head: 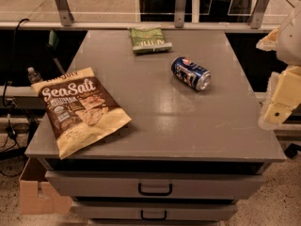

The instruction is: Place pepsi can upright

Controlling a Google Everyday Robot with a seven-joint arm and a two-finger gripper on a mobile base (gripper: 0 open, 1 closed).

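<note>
The pepsi can [191,73], dark blue with a red-white logo and a silver end, lies on its side on the grey cabinet top [160,126], right of centre, with its silver end pointing to the front right. My gripper [281,100] shows as pale yellowish arm parts at the right edge of the camera view, beside the cabinet's right side. It is well right of the can and a little nearer the front, not touching it. Nothing shows in it.
A green snack bag [149,39] lies at the back centre. A large brown and yellow Sea Salt chip bag [77,108] lies at the front left, overhanging the edge. Drawers with handles [155,188] are below. A cardboard box [35,189] sits on the floor at left.
</note>
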